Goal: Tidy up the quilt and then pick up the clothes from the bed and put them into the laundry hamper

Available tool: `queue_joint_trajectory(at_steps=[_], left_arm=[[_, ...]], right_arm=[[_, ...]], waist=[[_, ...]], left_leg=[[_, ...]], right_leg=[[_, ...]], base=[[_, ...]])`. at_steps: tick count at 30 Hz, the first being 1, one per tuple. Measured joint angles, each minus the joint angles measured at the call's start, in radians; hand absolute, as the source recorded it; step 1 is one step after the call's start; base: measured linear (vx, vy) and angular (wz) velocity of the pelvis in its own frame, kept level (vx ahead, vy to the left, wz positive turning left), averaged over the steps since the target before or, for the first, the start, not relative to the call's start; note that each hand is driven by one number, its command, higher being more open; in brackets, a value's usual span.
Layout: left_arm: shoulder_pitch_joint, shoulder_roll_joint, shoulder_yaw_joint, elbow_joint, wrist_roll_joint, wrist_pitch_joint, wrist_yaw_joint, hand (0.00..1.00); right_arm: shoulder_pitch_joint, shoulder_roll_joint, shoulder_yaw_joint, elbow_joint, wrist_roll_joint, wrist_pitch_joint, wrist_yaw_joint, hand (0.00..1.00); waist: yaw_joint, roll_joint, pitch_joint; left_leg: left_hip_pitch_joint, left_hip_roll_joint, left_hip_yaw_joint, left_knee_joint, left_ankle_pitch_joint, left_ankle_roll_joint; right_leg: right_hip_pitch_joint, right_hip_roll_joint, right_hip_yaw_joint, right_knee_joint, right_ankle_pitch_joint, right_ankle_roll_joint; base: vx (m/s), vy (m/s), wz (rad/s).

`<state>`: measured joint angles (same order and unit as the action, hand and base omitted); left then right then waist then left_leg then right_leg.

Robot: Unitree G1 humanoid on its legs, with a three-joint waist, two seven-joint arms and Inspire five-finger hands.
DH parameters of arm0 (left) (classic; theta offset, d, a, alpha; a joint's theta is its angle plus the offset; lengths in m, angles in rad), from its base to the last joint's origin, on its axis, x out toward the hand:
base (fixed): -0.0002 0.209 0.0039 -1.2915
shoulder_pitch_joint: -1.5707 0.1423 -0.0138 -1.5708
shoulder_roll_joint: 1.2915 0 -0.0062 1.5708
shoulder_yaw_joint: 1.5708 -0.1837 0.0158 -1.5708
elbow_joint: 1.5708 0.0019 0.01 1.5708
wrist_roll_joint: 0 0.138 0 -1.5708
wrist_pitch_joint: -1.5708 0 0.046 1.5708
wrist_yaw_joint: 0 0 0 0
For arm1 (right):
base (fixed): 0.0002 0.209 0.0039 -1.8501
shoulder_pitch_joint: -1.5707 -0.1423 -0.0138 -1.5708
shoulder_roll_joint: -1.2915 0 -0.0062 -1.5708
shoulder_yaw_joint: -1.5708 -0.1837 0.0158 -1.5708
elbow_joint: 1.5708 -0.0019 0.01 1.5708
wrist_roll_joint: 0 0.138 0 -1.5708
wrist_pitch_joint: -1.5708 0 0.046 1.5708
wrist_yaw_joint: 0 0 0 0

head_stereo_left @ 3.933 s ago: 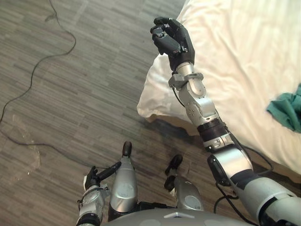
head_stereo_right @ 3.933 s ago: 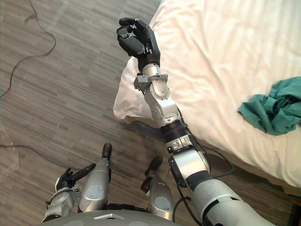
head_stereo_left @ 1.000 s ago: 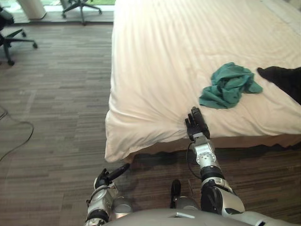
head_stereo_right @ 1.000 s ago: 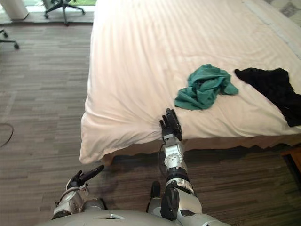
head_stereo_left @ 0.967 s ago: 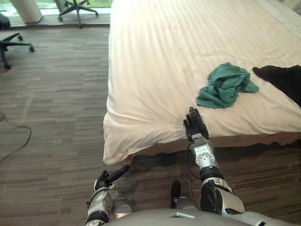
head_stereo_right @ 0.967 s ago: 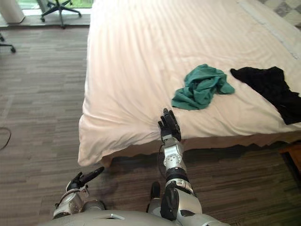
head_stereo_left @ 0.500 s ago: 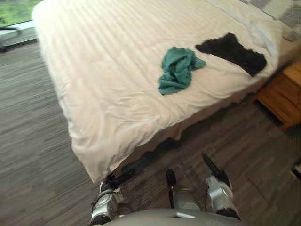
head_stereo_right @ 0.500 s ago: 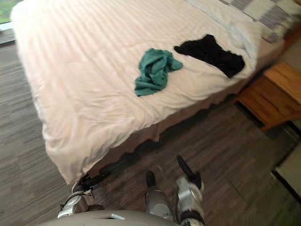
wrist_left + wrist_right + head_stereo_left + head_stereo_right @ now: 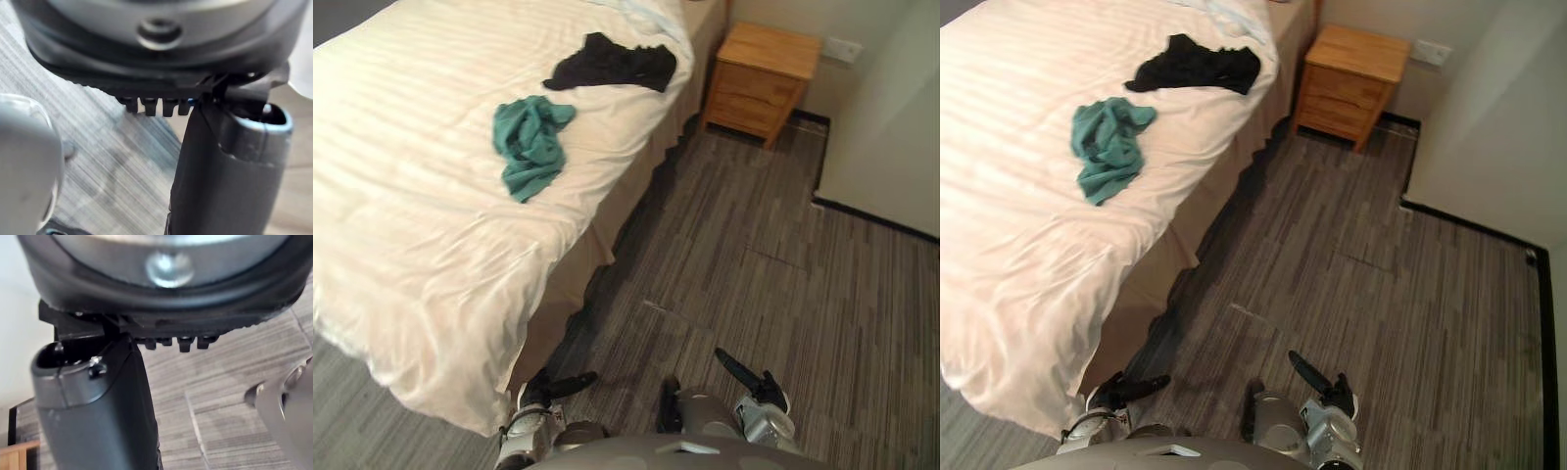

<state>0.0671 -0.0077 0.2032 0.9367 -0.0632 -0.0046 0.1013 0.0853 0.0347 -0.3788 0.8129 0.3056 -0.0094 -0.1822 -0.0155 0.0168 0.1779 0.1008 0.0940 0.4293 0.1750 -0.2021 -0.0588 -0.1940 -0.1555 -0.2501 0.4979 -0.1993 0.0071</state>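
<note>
Clothes: two pieces lie on the quilt (image 9: 411, 235) of the bed (image 9: 603, 221), upper left of the left eye view. A teal garment (image 9: 530, 145) sits bunched in a loose heap near the bed's side edge. A black garment (image 9: 612, 64) is spread flatter above it, toward the top of the frame, apart from the teal one. Judgement: both are light, soft and limp. They should drape and trail when lifted, with no breakage risk. Too deep a pinch may catch the quilt beneath and drag it along. Best hold on the teal piece is the raised folds at the middle of the heap. The black piece offers less to grip, so gather it at an edge or a ridge first. Quilt is mostly smooth, creased at the overhanging lower-left corner. Left hand (image 9: 553, 385) and right hand (image 9: 744, 375) hang low at the bottom of the frame over the floor (image 9: 754, 255), well apart from the clothes; fingers look straight and relaxed, holding nothing. A wooden nightstand (image 9: 762, 69) stands at the top, right of the bed.
</note>
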Motion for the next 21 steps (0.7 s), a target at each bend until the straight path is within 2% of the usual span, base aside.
queue_joint_trajectory(at_steps=[1,2,3,5,9,10,11,12,13,16,19,21], left_arm=[[0.01,0.033,-0.013,-0.01,0.0,0.001,-0.006,1.0],[-0.002,0.036,-0.031,0.008,0.0,0.003,-0.009,1.0],[0.0,0.035,-0.037,0.017,-0.001,0.004,-0.004,1.0],[0.013,0.024,-0.042,0.017,-0.001,0.003,-0.002,1.0],[0.003,0.023,-0.083,0.016,-0.005,-0.002,-0.015,1.0],[-0.004,0.021,-0.092,0.015,-0.005,-0.008,-0.016,1.0],[-0.009,0.017,-0.111,0.015,-0.006,-0.016,-0.016,1.0],[-0.013,0.012,-0.117,0.015,-0.006,-0.018,-0.017,1.0],[-0.019,0.003,-0.139,0.018,-0.006,-0.016,-0.019,1.0],[-0.029,0.005,-0.16,0.017,-0.005,-0.017,-0.022,1.0],[-0.026,0.034,-0.18,0.018,-0.004,-0.012,-0.022,1.0],[-0.025,0.048,-0.202,0.025,-0.001,-0.011,-0.022,1.0]], right_arm=[[-0.004,-0.002,0.012,0.018,-0.033,0.0,0.007,1.0],[-0.023,-0.016,0.029,0.044,-0.07,0.003,0.017,1.0],[-0.023,-0.029,0.045,0.059,-0.109,0.011,0.027,1.0],[-0.019,-0.042,0.065,0.085,-0.147,0.012,0.034,1.0],[-0.023,-0.061,0.08,0.121,-0.182,0.017,0.047,1.0],[-0.024,-0.07,0.098,0.135,-0.181,0.017,0.048,1.0],[-0.024,-0.087,0.107,0.142,-0.181,0.016,0.049,1.0],[-0.028,-0.096,0.107,0.15,-0.18,0.015,0.049,1.0],[-0.036,-0.114,0.104,0.169,-0.179,0.014,0.048,1.0],[-0.043,-0.122,0.105,0.174,-0.177,0.011,0.048,1.0],[-0.045,-0.104,0.104,0.176,-0.17,0.011,0.05,1.0],[-0.044,-0.101,0.103,0.177,-0.17,0.011,0.049,1.0]], waist=[[0.008,-0.017,-0.007],[0.007,0.019,0.011],[0.005,0.037,0.008],[-0.004,0.042,0.006],[-0.013,0.042,0.007],[-0.013,0.043,0.007],[-0.011,0.048,0.014],[-0.008,0.054,0.018],[-0.005,0.072,0.022],[-0.013,0.095,0.015],[-0.006,0.067,0.027],[-0.012,0.062,0.025]], left_leg=[[0.002,-0.011,0.033,-0.003,-0.011,-0.007],[0.011,0.028,0.058,0.0,-0.018,-0.019],[0.009,0.06,0.085,0.024,-0.016,-0.022],[0.018,0.093,0.091,0.067,-0.016,-0.021],[0.004,0.135,0.077,0.158,-0.021,-0.024],[-0.023,0.13,0.011,0.206,-0.023,-0.021],[-0.041,0.095,-0.13,0.211,-0.057,-0.025],[-0.043,0.074,-0.196,0.202,-0.065,-0.029],[-0.043,0.038,-0.286,0.151,-0.061,-0.027],[-0.018,0.021,-0.286,0.061,-0.056,-0.029],[-0.004,-0.012,-0.304,0.006,-0.034,0.005],[0.0,-0.028,-0.336,-0.01,-0.017,0.013]], right_leg=[[0.033,-0.015,0.051,-0.098,-0.043,0.061],[0.052,0.036,0.068,-0.148,0.01,0.055],[0.091,0.081,0.096,-0.243,0.063,0.04],[0.131,0.122,0.137,-0.318,0.104,0.031],[0.179,0.164,0.191,-0.426,0.168,0.019],[0.188,0.166,0.206,-0.445,0.181,0.013],[0.193,0.163,0.218,-0.451,0.187,0.012],[0.194,0.162,0.224,-0.451,0.189,0.013],[0.196,0.158,0.235,-0.45,0.194,0.016],[0.201,0.151,0.228,-0.49,0.223,0.042],[0.243,0.121,0.203,-0.577,0.274,0.051],[0.257,0.104,0.169,-0.577,0.275,0.051]], base=[[-0.03,-0.195,-1.03],[0.02,-0.184,-1.12],[0.01,-0.131,-0.95],[0.04,-0.1,-0.77],[0.02,-0.068,-0.52],[0.02,-0.006,-0.31],[0.01,0.033,-0.29],[-0.01,0.112,-0.31],[-0.03,0.163,-0.22],[-0.04,0.154,0.04],[-0.07,0.145,0.28],[-0.04,0.052,0.57]])
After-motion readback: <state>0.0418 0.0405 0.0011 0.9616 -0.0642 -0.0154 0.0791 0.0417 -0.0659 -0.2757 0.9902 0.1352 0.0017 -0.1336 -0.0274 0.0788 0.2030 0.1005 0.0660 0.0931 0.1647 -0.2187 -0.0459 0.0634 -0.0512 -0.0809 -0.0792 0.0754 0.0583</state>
